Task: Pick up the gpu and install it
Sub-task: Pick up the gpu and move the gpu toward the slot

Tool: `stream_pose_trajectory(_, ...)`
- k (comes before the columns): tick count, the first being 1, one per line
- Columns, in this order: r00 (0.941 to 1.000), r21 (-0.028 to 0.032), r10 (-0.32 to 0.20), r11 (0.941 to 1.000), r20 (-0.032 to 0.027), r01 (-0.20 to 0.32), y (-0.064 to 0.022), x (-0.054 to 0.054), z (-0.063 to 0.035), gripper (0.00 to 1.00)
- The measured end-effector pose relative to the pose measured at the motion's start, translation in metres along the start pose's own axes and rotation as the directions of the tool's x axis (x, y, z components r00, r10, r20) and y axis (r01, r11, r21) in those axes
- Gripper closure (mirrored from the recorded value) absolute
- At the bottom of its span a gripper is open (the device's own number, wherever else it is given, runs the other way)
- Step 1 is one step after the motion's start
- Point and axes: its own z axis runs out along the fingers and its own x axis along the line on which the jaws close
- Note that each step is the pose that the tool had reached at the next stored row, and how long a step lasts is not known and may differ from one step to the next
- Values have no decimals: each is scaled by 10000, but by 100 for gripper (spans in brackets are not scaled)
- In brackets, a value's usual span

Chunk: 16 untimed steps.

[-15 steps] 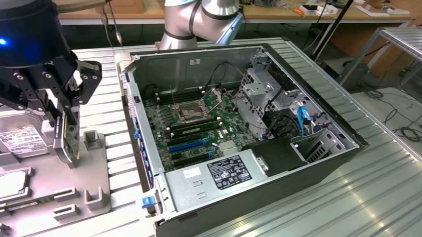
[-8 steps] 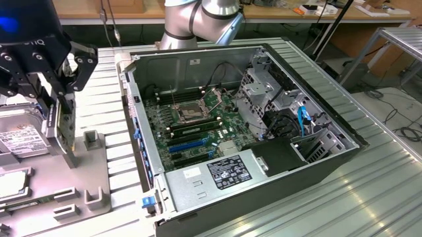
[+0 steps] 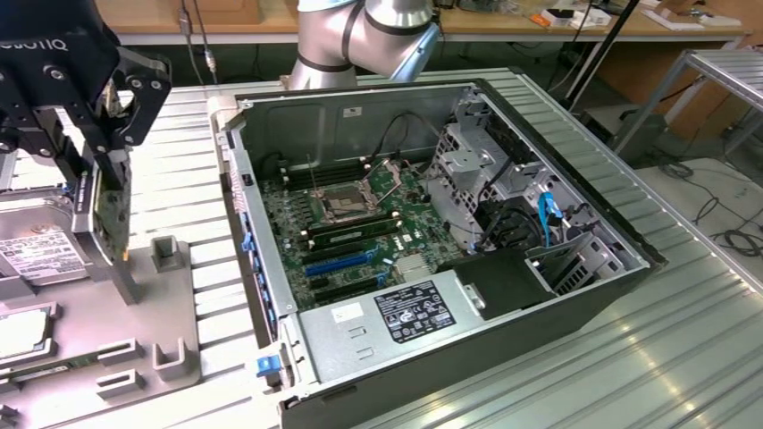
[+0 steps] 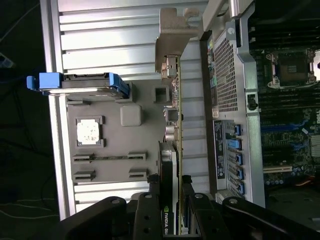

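Gripping the gpu, tool above grey parts tray, open computer case beside, ribbed metal table, floor cables

A ribbed silvery bench lies under even light, with a cluttered wooden-topped table beyond its far edge and, past its edge on the exterior view's right, a pale floor with loose dark cables beside a grey metal frame.

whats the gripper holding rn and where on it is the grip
The gripper holds the gpu, clamped across its two flat faces near the end opposite the metal bracket.
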Motion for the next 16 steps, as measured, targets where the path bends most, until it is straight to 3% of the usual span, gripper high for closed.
stream_pose_trajectory(16, 10000, 1, 0, 10000, -5, 0, 13, -156, 0, 73)
